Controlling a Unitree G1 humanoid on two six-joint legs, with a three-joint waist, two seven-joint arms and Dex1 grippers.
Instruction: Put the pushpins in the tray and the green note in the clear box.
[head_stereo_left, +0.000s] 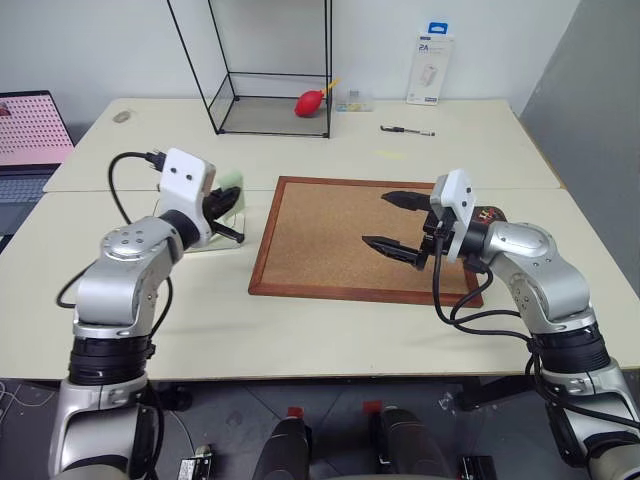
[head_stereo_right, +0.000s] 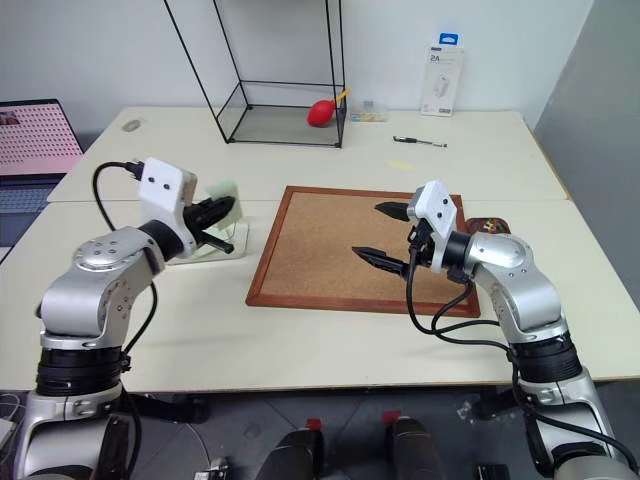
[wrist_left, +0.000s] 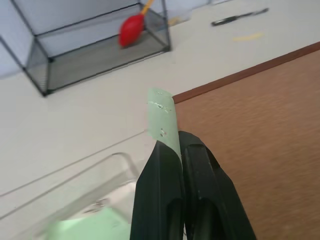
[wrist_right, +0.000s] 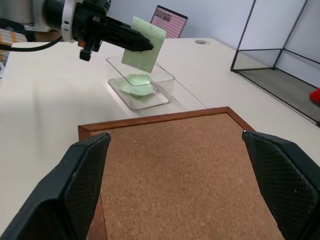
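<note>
My left gripper (wrist_right: 148, 47) is shut on the green note (wrist_right: 145, 44), a pale green square slip that it holds upright in the air just over the clear box (wrist_right: 163, 81). A rumpled pale green sheet (wrist_right: 137, 89) lies inside that box. My right gripper (head_stereo_left: 375, 218) stands open over the cork board, with nothing between its fingers. The tray (head_stereo_right: 492, 228), small and dark brown, sits at the board's right edge, partly hidden behind my right wrist. Tiny coloured pushpins (head_stereo_right: 486, 226) show in it.
The wood-framed cork board (head_stereo_left: 320, 245) lies mid-table. A black-wire glass case (head_stereo_left: 240, 110) holding a red bulb (head_stereo_left: 309, 102) stands at the back. A pen (head_stereo_left: 407, 130), a yellow slip (head_stereo_left: 392, 153) and a white package (head_stereo_left: 430, 68) lie at the back right. A laptop (head_stereo_left: 30, 130) is far left.
</note>
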